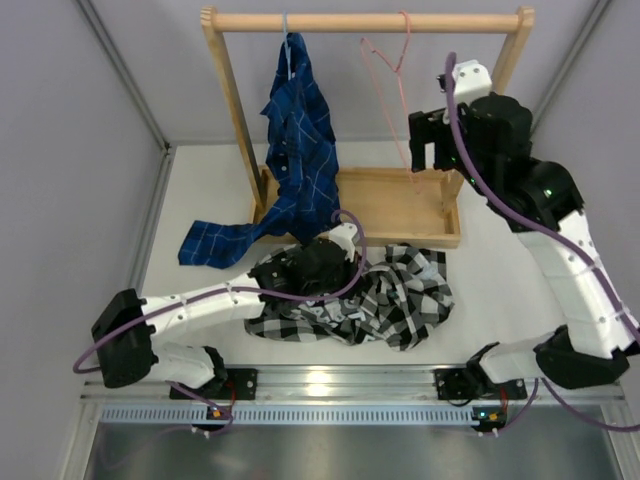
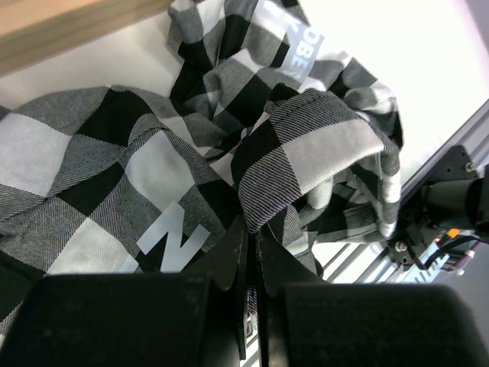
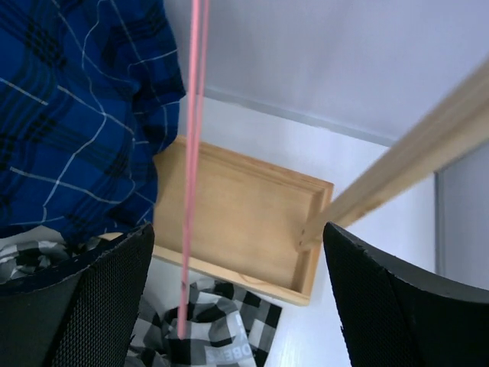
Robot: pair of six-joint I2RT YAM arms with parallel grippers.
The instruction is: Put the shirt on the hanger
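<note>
Crowding the hanger: a blue shirt with thin white grid lines hangs from the same rail just to its left, its tail spilling past the tray onto the white table.
hanger: thin pink wire, triangular with a small hook, hung on the rail above the tray.
checked shirt: soft woven black-and-white buffalo check, crumpled in a heap on the table just in front of the tray, with pale block lettering on one fold.
left gripper: down on the heap's left part, fingers drawn to a slit and nipping a fold of the checked shirt.
right gripper: raised near the rack's right post, fingers spread wide. The hanger wire runs between them and touches neither.
rack: pale wood, with a round rail and a shallow flat tray as base.
</note>
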